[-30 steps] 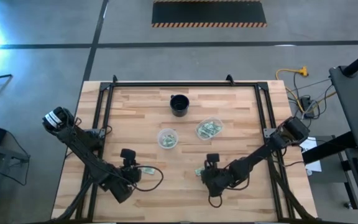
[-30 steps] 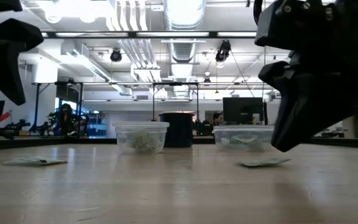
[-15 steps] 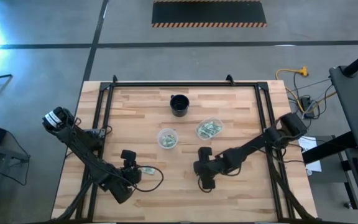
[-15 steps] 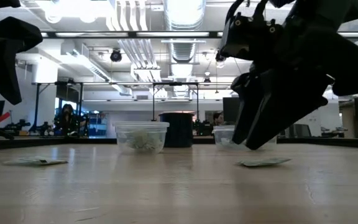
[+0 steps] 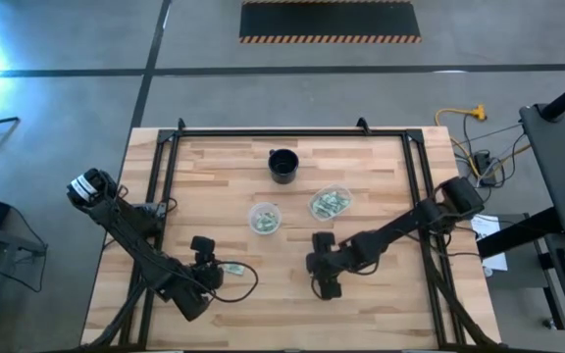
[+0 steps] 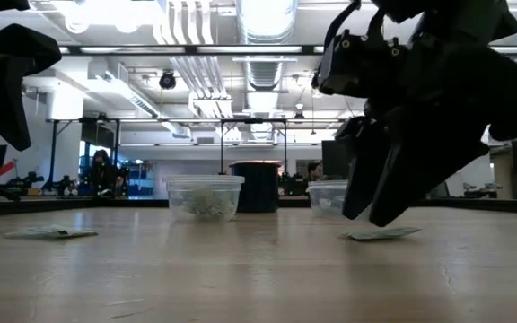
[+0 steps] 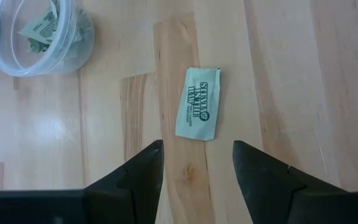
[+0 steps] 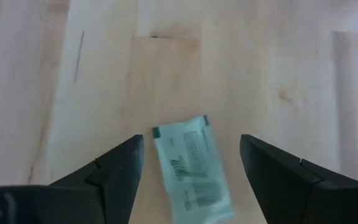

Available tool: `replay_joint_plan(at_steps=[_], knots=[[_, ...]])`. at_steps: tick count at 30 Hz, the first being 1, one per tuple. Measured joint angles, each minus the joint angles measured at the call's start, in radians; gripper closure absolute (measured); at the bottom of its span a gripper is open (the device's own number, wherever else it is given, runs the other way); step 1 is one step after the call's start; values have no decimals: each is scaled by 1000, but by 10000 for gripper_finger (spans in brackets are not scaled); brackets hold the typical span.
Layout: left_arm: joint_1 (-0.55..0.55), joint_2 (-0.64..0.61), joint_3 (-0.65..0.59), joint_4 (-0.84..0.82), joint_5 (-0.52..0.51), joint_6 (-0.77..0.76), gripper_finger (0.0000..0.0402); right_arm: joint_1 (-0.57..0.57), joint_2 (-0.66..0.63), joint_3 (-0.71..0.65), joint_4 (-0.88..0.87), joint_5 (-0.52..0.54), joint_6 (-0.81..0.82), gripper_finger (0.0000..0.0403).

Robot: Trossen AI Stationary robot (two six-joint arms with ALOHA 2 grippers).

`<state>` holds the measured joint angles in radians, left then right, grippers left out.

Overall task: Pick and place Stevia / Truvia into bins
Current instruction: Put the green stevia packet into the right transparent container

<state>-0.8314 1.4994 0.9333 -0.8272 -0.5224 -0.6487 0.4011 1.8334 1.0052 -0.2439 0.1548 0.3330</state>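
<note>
A flat green-and-white paper sweetener packet point(image 8: 191, 168) is seen lying on the wooden table point(image 5: 381, 176) at about five o'clock of the two clear plastic cups point(image 5: 264, 218); the right gripper point(image 8: 191, 180) is held over it, fingers apart; being light, thin and limp, it is best pinched across its short edges; the left gripper point(image 7: 196, 168), partly open, waits by another packet point(image 7: 197, 112).

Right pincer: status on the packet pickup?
Right pincer open, straddling a green-and-white paper sweetener packet flat on the wooden table. Left pincer open, short of another packet. Nothing blocking.
</note>
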Motion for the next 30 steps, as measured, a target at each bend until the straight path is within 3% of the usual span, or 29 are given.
replay_joint_plan(at_steps=[13, 30], knots=[[0, 0, 0, 0, 0, 0, 226, -24, 28, -12, 26, -59, 14, 149], [0, 0, 0, 0, -1, 0, 226, -34, 27, -18, 19, -71, 15, 232]])
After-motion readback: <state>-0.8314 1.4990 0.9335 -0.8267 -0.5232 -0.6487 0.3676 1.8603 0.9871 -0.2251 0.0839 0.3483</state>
